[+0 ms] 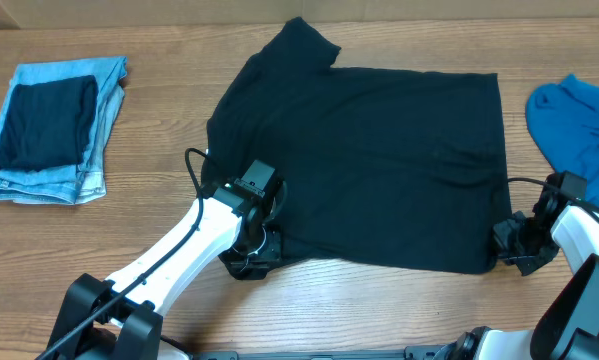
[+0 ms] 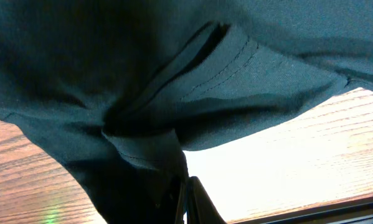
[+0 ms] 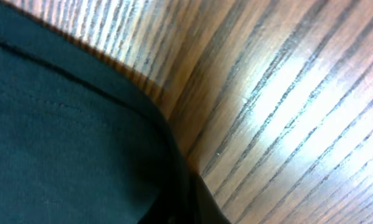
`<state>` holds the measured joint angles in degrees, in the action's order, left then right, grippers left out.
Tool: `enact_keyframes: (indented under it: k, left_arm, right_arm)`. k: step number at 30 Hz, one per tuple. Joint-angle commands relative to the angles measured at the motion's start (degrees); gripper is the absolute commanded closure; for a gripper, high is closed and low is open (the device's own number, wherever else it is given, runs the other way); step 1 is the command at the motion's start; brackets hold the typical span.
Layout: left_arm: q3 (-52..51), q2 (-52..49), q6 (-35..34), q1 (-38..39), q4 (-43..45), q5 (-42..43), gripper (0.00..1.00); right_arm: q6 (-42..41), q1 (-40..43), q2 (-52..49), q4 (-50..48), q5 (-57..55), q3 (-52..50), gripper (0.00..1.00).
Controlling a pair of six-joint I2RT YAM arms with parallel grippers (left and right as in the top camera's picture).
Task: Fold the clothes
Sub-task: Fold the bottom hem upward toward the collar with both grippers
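The clothes, a black T-shirt (image 1: 369, 160), lie spread across the middle of the wooden table, with one sleeve pointing to the far side. My left gripper (image 1: 251, 262) is at the shirt's near left corner and is shut on the fabric. In the left wrist view the gripper (image 2: 186, 202) pinches a bunched fold of the shirt (image 2: 142, 74), whose stitched hem hangs lifted over the table. My right gripper (image 1: 504, 245) is at the near right corner. In the right wrist view the shirt's hem corner (image 3: 68, 143) runs down into the shut gripper (image 3: 195, 205).
Folded light-blue jeans (image 1: 89, 150) with a dark folded piece (image 1: 44, 120) on top lie at the far left. A bright blue garment (image 1: 579, 130) lies at the right edge. Bare wood (image 1: 399, 310) runs along the near side between the arms.
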<state>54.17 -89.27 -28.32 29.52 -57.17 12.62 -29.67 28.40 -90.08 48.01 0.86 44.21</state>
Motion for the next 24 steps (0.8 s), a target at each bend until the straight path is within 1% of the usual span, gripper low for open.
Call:
enact_keyframes:
  k: [1,4,8,11,16,19,24]
  left_arm:
    - [1.1,0.3,1.1,-0.3,-0.4,-1.0,0.96]
    - [2.8,0.3,1.1,-0.3,-4.0,-2.5,0.96]
    - [7.2,0.3,1.1,-0.3,-10.8,-8.3,0.96]
    - [9.9,0.3,1.1,-0.3,-13.7,-10.2,0.96]
    - [13.1,0.3,1.2,-0.3,-15.7,-10.5,0.96]
    - [13.2,0.3,2.6,-0.3,-15.7,-10.7,0.96]
    - [13.3,0.3,2.7,-0.3,-15.9,-11.8,0.96]
  right_arm:
    - [1.2,-0.2,-0.1,3.4,0.3,1.0,0.96]
    - [1.2,-0.2,0.7,9.4,0.6,6.6,0.96]
    - [1.2,-0.2,3.0,14.0,1.9,12.1,0.96]
    - [1.2,-0.2,4.0,16.1,1.9,14.5,0.96]
    - [2.3,-0.2,4.4,18.0,1.9,15.6,0.96]
    - [2.5,-0.3,4.4,17.9,2.6,15.6,0.96]
    - [2.8,-0.4,4.4,17.5,3.4,16.0,0.96]
